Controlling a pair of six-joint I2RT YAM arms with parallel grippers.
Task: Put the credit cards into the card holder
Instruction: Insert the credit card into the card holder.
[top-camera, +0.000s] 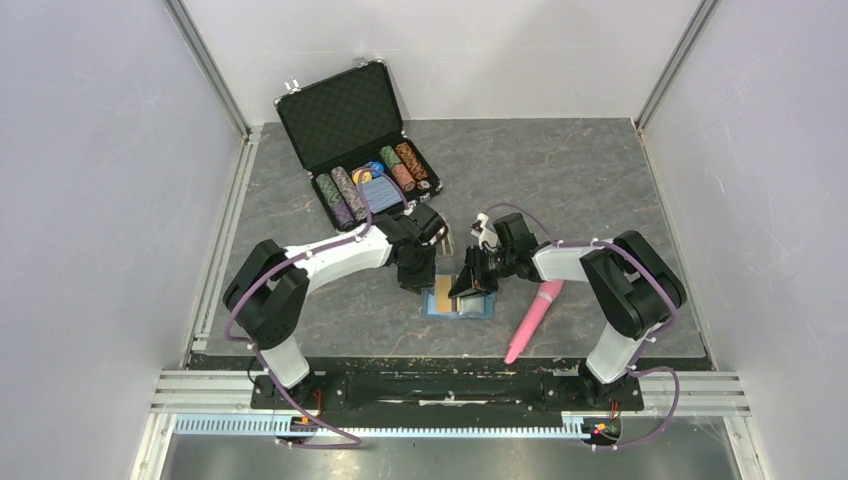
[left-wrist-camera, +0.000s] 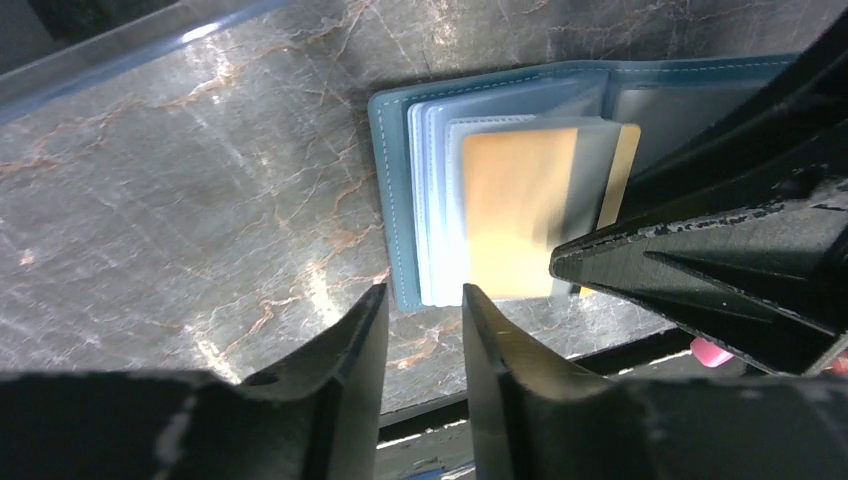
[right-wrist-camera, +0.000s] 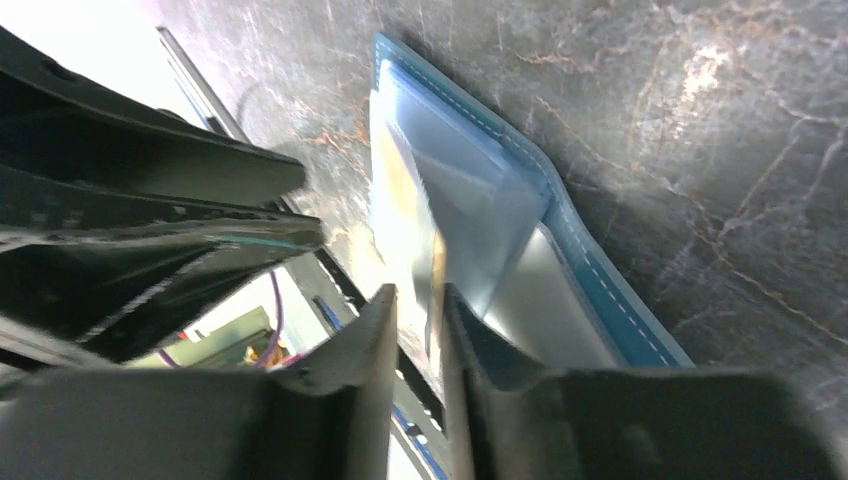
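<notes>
Fingers of my right gripper (right-wrist-camera: 416, 300) are parted around the edge of the thin gold-orange plastic card (left-wrist-camera: 515, 210), half-seated in the teal-blue folding card holder (left-wrist-camera: 390, 200); left gripper (left-wrist-camera: 425, 300) slightly parted, empty. Next: slide it deeper.

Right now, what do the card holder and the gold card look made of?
Card holder: probably leather or faux leather, matte teal with a stitched border. Its sleeves look like clear soft plastic. Gold card: likely rigid plastic, slightly glossy, thin and flat.

No readable text anywhere tbh. The gold card (left-wrist-camera: 520, 215) in the card holder (left-wrist-camera: 390, 200) has a plain face from here, and any print on the poker chips (top-camera: 375, 180) in the black case (top-camera: 340, 115) is too small to read.
</notes>
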